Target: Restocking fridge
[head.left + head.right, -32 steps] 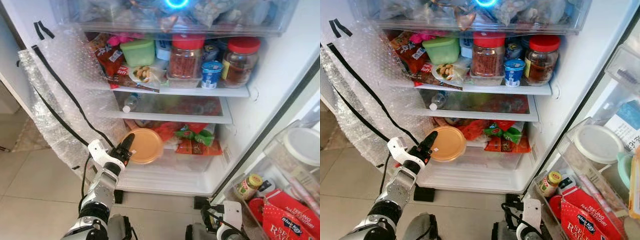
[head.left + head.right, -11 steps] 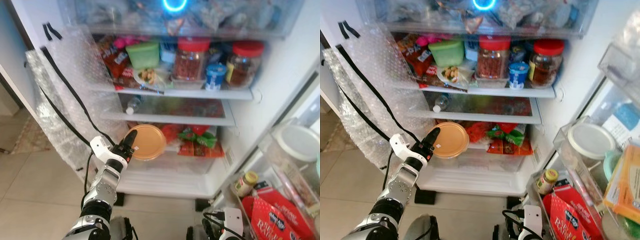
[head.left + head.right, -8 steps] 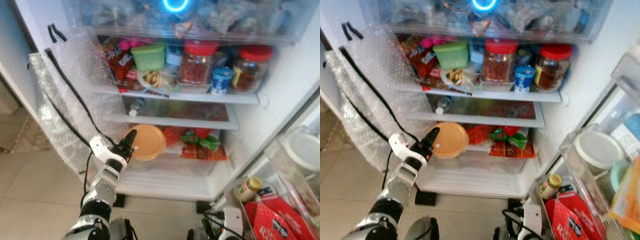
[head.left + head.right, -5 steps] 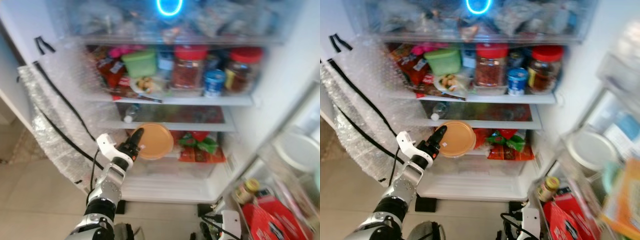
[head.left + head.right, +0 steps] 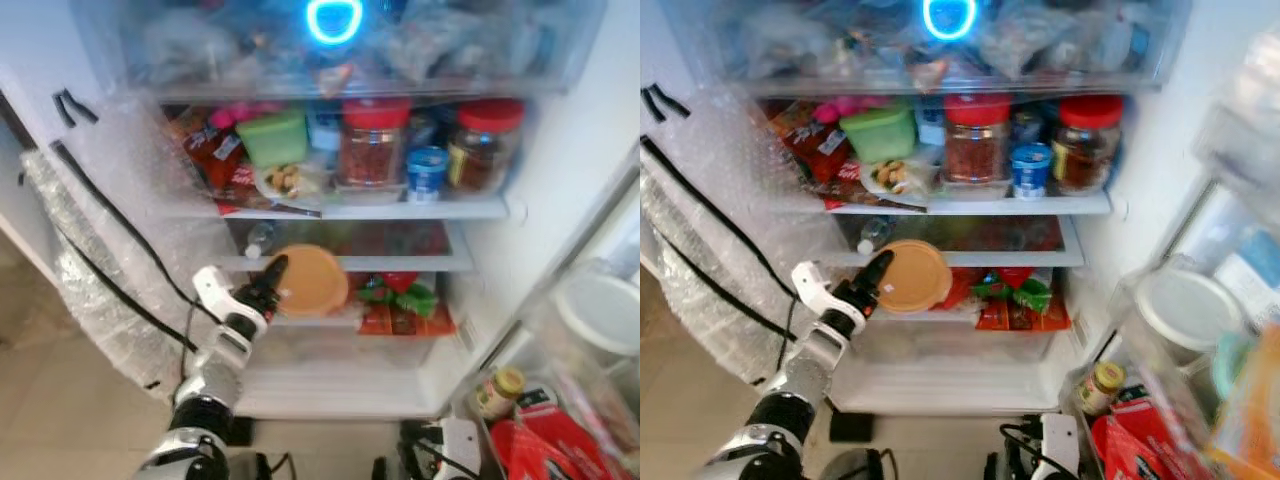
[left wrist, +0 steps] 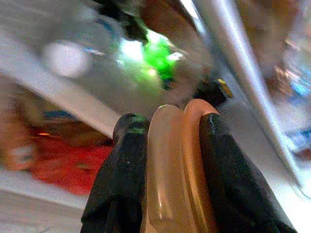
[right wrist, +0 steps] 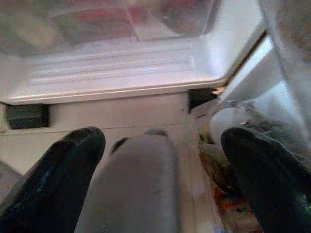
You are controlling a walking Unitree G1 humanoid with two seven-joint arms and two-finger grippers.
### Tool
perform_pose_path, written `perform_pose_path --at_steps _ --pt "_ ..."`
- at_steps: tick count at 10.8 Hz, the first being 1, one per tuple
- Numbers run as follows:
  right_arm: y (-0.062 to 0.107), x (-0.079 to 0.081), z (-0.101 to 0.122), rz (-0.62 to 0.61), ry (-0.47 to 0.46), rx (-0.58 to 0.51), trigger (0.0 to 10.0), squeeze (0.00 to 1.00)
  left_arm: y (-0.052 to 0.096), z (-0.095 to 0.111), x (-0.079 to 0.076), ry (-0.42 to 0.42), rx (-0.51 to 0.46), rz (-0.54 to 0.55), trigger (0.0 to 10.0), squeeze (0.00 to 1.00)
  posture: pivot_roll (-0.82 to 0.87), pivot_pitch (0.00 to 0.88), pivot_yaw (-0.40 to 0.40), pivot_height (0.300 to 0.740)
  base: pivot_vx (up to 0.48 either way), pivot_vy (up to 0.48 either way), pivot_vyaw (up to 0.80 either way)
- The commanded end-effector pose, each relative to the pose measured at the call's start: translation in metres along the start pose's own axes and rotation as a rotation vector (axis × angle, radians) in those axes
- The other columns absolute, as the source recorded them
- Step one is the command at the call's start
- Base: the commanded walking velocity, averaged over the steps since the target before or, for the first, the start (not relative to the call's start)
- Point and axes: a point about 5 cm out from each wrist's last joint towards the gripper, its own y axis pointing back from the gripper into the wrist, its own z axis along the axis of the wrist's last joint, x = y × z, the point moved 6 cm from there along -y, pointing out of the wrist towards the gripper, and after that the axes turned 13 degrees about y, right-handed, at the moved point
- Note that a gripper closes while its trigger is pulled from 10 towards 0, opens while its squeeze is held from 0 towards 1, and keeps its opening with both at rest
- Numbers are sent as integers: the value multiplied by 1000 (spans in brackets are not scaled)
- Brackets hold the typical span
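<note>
My left gripper [image 5: 268, 281] is shut on the rim of a round orange-lidded container [image 5: 310, 280], held on edge at the front of the fridge's lower shelf [image 5: 400, 263]. In the left wrist view the orange container [image 6: 176, 170] sits clamped between both black fingers [image 6: 121, 179]. A small plastic bottle [image 5: 258, 238] lies on that shelf just above the container. My right gripper [image 7: 160, 160] hangs low by the fridge's base [image 7: 121, 77], its two fingers spread wide apart with nothing between them.
The shelf above holds a green tub [image 5: 273, 136], two red-lidded jars [image 5: 374, 140], a blue cup [image 5: 426, 172] and snack packs. Red and green packets [image 5: 405, 303] lie beside the container. Bubble wrap [image 5: 120, 240] hangs at left. Door bins [image 5: 560, 400] with jars and boxes stand at right.
My left gripper has lifted the orange container from the crisper's front up to the lower shelf's edge. The camera has swayed. The right arm stays low.
</note>
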Motion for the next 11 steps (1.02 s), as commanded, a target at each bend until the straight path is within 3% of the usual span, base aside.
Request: perform_pose_path --at_steps 1,11 --pt "1 -3 -1 -11 -3 2 10000 0 0 3 1 9 -11 1 10000 0 -147 62 -2 640 262 0 0" --pt "1 -2 -1 -7 0 2 10000 0 -2 -3 -2 16 24 -9 10000 0 -147 63 -3 640 267 0 0"
